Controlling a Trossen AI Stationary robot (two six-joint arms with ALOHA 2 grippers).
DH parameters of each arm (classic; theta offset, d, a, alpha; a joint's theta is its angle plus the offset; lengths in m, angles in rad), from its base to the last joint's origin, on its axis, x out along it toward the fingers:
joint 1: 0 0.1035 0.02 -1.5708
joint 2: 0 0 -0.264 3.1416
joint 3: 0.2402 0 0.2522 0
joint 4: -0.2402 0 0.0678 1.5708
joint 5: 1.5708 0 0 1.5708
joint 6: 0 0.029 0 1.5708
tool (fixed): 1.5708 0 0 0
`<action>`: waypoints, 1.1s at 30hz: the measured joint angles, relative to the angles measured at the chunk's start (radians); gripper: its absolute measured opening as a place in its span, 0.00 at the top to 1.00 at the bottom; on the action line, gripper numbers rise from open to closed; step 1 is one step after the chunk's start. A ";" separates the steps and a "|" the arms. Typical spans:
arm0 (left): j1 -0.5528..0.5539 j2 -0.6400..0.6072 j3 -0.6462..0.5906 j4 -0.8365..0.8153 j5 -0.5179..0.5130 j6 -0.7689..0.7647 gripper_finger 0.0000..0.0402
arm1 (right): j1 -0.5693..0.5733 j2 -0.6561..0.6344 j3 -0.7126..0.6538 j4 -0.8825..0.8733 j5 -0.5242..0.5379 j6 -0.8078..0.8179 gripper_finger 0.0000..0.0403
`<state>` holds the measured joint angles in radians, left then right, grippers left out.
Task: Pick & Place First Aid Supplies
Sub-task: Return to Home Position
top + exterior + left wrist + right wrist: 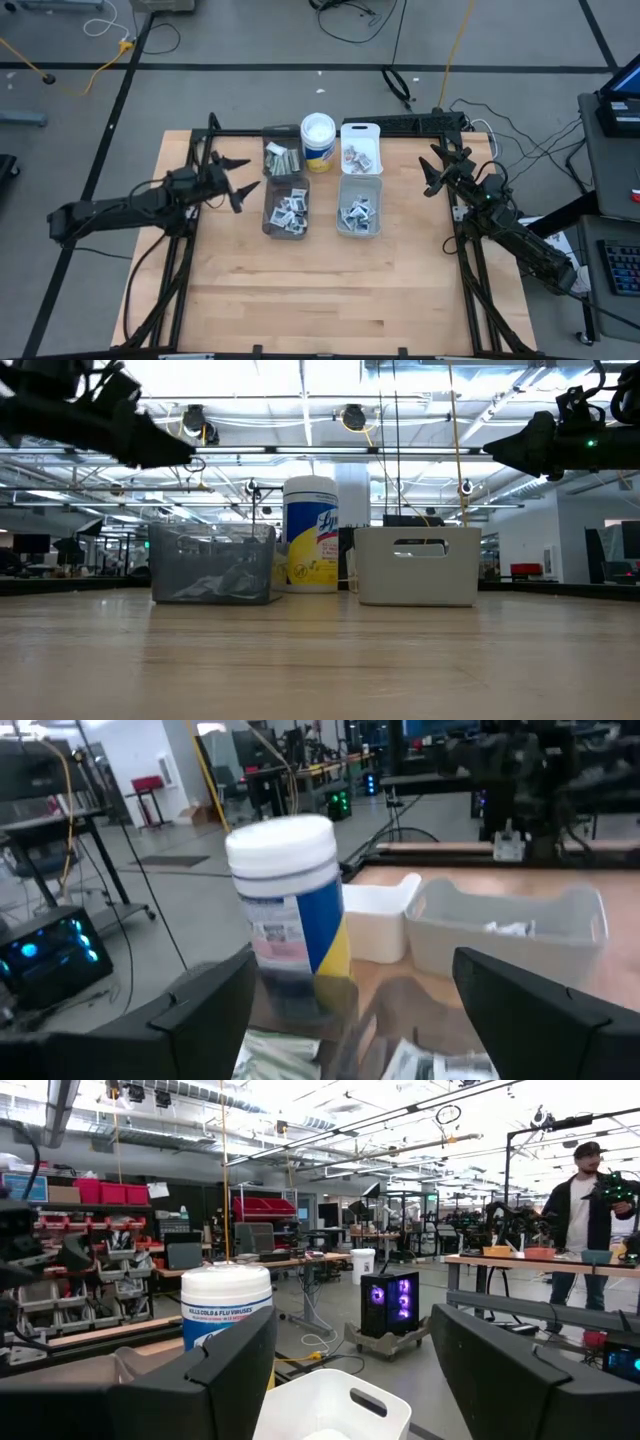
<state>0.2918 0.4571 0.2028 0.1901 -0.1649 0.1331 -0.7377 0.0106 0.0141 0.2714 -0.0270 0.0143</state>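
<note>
With the packets (290,208) lying in the centre-frame bins (340,205), the left hand (250,174) hangs wide open and the right hand part open, both empty, either side, seemingly finished.

Table (330,290): smooth, matt pale wood. Bins (266,212): smoky translucent plastic; at their three o'clock, tubs (360,129) of matt white plastic. Canister (318,142): glossy label. Packets (292,207): white, papery.
</note>
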 joint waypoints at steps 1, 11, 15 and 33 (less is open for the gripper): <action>-0.002 -0.026 -0.024 -0.001 0.001 0.012 0.14 | 0.000 0.000 0.000 0.000 0.000 0.000 0.35; -0.041 -0.263 -0.190 -0.007 0.019 0.038 0.12 | 0.000 0.000 0.000 0.000 0.000 0.000 0.35; -0.055 -0.358 -0.190 -0.060 0.012 0.064 0.13 | 0.000 0.000 0.000 0.000 0.000 0.000 0.35; -0.057 -0.453 -0.185 -0.152 -0.052 0.047 0.12 | 0.000 0.000 0.000 -0.003 0.000 0.000 0.35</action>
<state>0.2348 0.0038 0.0176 0.0380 -0.2172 0.1797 -0.7380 0.0109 0.0143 0.2684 -0.0269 0.0142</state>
